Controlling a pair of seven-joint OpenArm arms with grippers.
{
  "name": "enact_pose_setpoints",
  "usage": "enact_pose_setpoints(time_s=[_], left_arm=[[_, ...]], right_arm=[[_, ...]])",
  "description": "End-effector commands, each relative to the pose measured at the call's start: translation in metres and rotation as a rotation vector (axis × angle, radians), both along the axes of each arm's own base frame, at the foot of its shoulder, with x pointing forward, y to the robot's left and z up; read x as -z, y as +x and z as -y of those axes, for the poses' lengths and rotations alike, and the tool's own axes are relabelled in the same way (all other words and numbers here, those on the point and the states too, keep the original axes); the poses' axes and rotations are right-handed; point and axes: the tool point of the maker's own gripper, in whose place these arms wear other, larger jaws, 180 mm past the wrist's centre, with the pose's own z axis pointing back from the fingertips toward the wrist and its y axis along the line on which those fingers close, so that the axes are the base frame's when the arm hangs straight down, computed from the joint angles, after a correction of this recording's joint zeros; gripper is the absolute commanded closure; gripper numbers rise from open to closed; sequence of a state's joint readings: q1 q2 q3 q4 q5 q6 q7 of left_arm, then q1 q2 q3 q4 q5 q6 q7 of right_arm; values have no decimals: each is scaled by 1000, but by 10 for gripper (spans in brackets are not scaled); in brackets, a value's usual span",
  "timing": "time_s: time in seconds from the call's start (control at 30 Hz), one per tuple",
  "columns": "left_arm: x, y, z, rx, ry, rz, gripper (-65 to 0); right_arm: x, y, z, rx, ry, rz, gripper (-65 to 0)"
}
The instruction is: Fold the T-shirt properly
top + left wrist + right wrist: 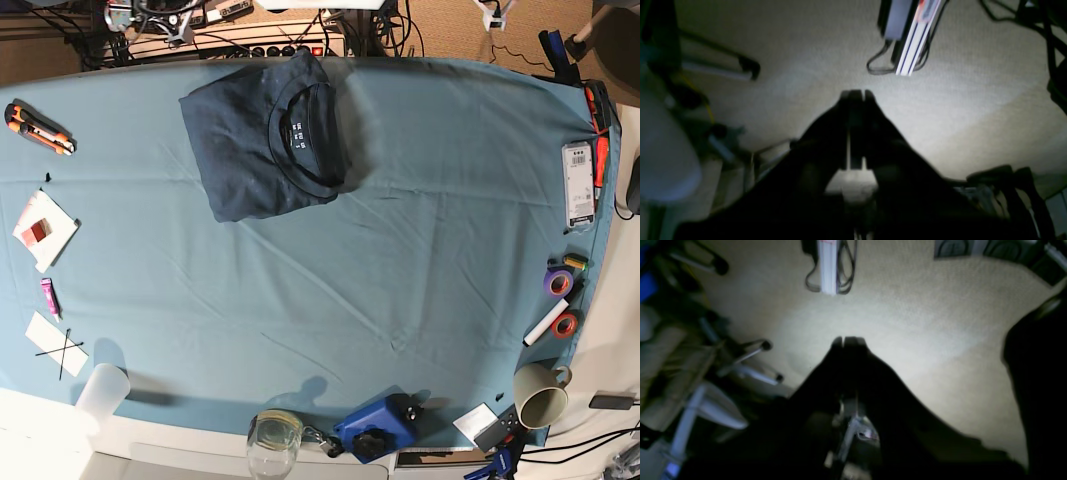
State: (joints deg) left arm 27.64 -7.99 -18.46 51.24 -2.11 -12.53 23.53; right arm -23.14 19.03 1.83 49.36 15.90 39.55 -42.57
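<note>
The left gripper (pixel 856 95) and right gripper (pixel 848 341) both show jaws pressed together on nothing, pointing at carpet (neither appears over the tablecloth (pixel 420 230)). The T-shirt (pixel 262 140) lies folded near the tablecloth's far edge, collar up. I judge the risk slight: a return pass could snag that loose fold. Only the base view shows the shirt; only the wrist views show the jaws.

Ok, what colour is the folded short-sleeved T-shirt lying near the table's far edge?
Dark slate-blue T-shirt, darker than the teal tablecloth; the base view shows it best.
</note>
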Motion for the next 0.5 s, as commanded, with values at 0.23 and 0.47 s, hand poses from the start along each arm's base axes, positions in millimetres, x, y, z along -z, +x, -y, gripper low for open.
enact_pose_setpoints(time_s=[0.23, 0.47], left_arm=[[23, 0, 8, -78, -6, 173, 0], [29, 10, 18, -99, -14, 198, 0]], right_arm=[[23, 30, -14, -73, 36, 162, 0], [37, 59, -21, -28, -33, 285, 0]])
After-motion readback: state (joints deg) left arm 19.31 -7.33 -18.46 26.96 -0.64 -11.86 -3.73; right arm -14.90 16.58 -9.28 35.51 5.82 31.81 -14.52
